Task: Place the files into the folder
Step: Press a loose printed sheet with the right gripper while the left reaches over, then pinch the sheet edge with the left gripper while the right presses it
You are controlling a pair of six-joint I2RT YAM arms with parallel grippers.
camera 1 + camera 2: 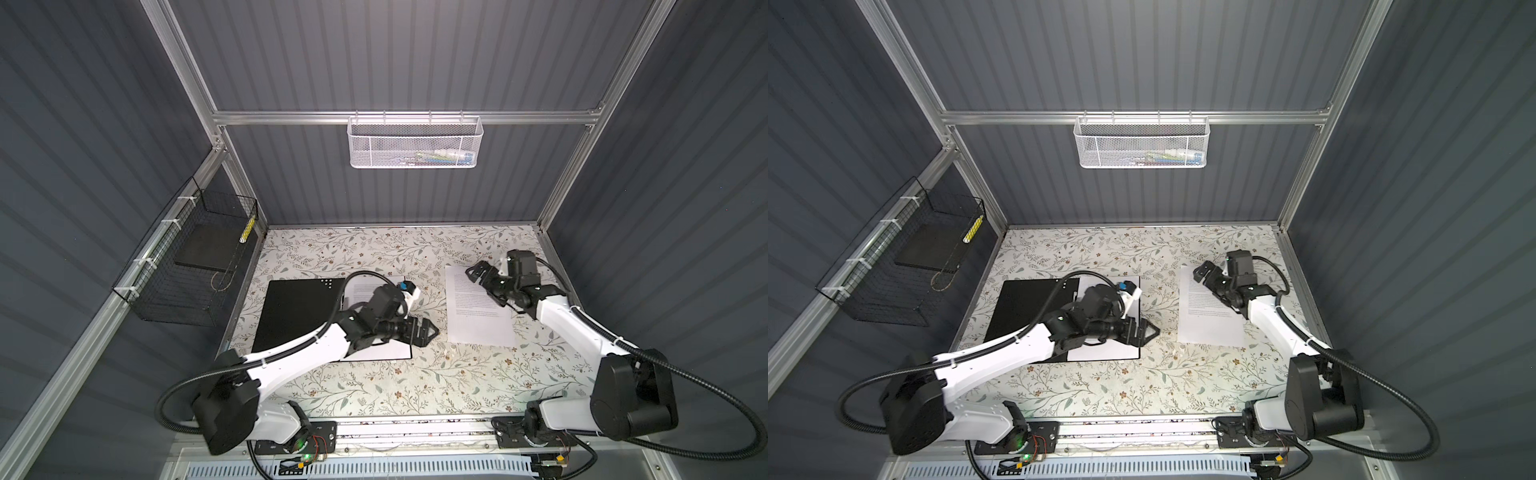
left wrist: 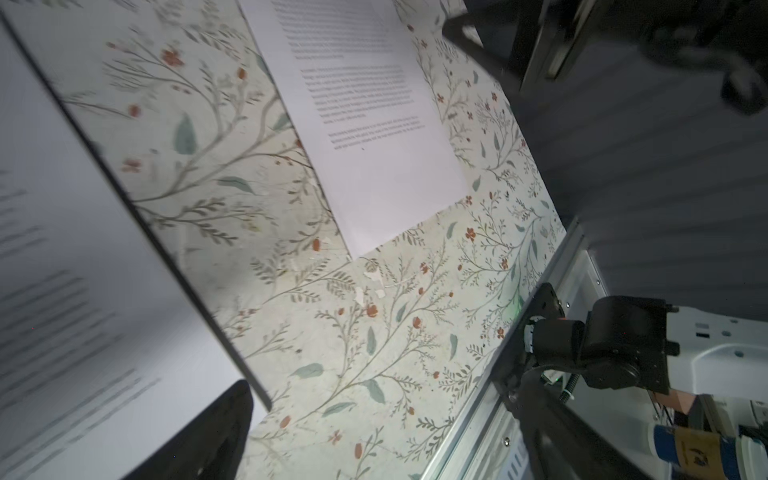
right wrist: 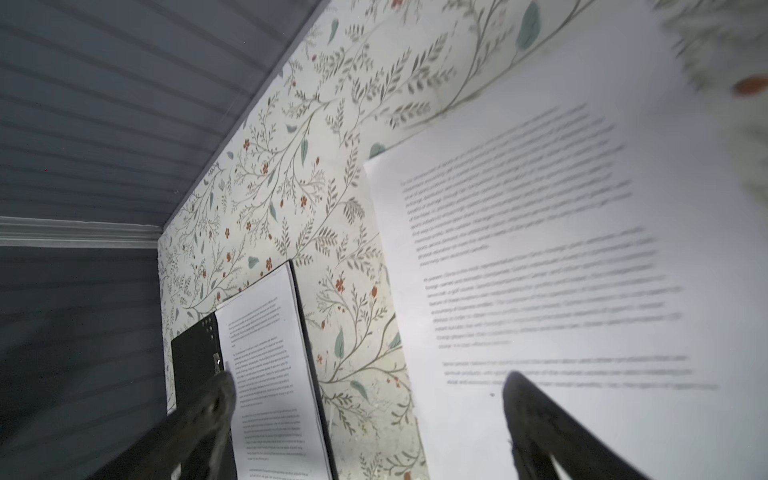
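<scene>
Folder point(image 1: 291, 316) lies open at the table's point(image 1: 374, 386) left, one sheet point(image 1: 360, 291) inside; another sheet point(image 1: 478, 328) lies loose beside it. Left gripper point(image 1: 432, 331) and right gripper point(image 1: 473, 274) gape empty, the right over the loose sheet.

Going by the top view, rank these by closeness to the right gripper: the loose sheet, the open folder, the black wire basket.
1. Loose sheet: beneath the right gripper, right side.
2. Open folder: left of centre.
3. Black wire basket: far left side.
</scene>
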